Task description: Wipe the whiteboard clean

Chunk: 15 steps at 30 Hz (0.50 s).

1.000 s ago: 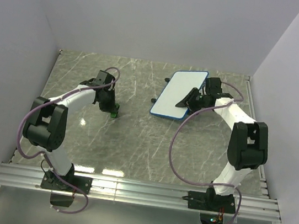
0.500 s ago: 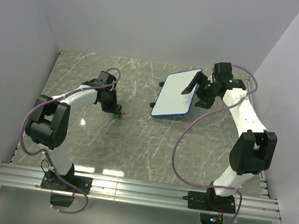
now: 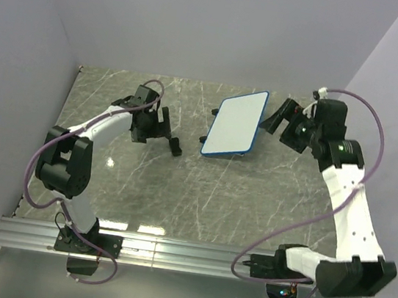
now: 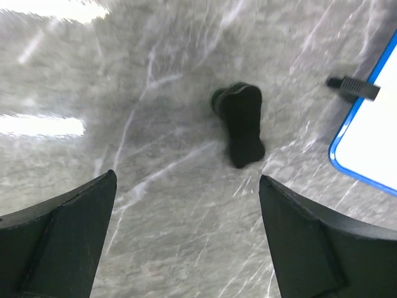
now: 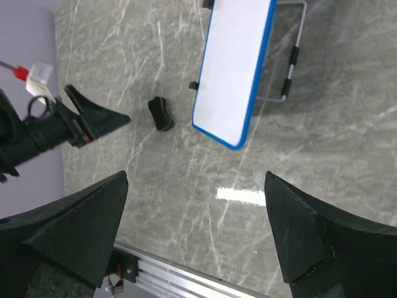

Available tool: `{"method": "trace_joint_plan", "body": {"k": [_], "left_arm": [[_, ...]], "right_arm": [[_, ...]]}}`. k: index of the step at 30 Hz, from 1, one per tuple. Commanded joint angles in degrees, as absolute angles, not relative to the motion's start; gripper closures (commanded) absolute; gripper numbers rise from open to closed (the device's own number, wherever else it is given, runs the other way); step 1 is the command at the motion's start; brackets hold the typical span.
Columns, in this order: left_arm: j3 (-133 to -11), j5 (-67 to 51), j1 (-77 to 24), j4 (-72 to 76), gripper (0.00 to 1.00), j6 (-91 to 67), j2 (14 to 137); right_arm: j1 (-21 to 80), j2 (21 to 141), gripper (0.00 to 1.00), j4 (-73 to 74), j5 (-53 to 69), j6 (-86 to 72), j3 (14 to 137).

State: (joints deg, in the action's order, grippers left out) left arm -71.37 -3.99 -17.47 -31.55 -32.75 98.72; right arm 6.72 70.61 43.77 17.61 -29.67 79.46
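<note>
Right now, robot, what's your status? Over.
Left gripper open, right gripper open. Whiteboard blank, unheld. Eraser falling loose below left gripper. Nothing blocking.

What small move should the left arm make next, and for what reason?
Probably lift the left gripper up and back from the eraser. Its jaws stand open, the eraser is falling free ahead of them, and the whiteboard shows no marks on its face, so nothing seems left to wipe.

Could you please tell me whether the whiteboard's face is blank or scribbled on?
Blank: the whiteboard shows a plain white face, with no marks visible in the overhead or right wrist views.
</note>
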Motion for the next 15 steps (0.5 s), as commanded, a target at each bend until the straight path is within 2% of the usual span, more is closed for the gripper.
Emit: {"method": "trace_joint_plan", "body": {"k": [1,10,15], "left_arm": [[-74.7,-0.2,-18.1,-35.2,0.01,-32.6,99.1],[-79.3,3.1,-19.3,-41.9,0.01,-32.6,95.7],[-81.1,6.3,-21.3,-43.7,0.00,-34.3,88.8]], "right_arm": [[6.1,65.2,0.02,43.3,16.1,-28.1,75.7],[6.0,51.2,0.01,45.2,19.6,-27.4,70.3],[6.0,42.7,0.00,46.5,22.7,-27.8,70.0]]}}
